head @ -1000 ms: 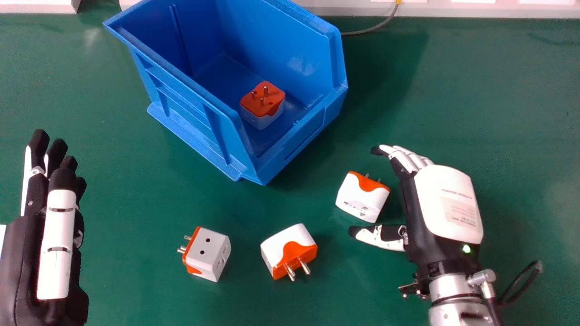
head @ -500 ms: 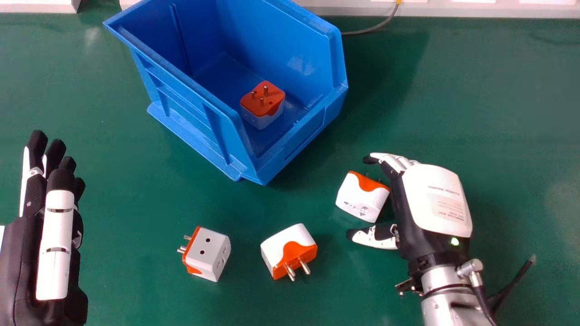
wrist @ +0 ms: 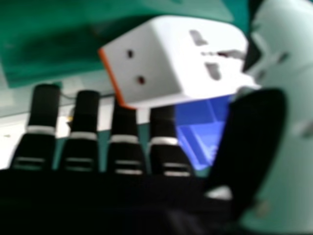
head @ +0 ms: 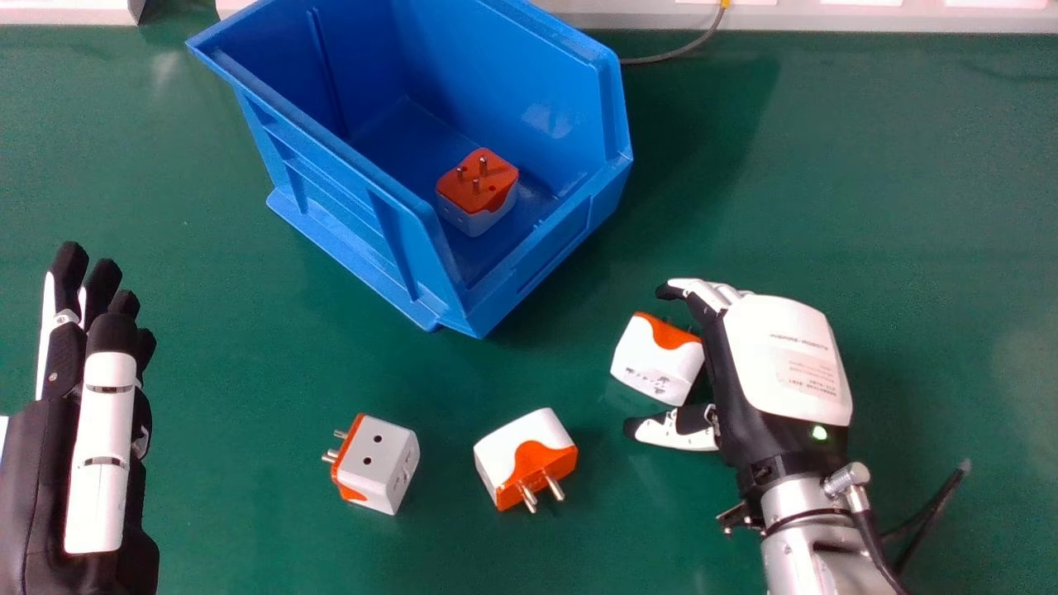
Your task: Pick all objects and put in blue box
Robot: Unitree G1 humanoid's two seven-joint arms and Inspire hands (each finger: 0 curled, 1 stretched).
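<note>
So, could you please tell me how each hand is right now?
Left hand: open, empty.
Right hand: open, a plug adapter between fingers and thumb, ungripped.

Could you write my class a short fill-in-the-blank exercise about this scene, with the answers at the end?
The colour of the box is ____.
The plug adapter inside it has its pins pointing ____.
The number of loose adapters on the table is ____.
In the head view, the adapter nearest the right hand lies between that hand's fingers and its ____.

Missing words: blue; upward; three; thumb.
</note>
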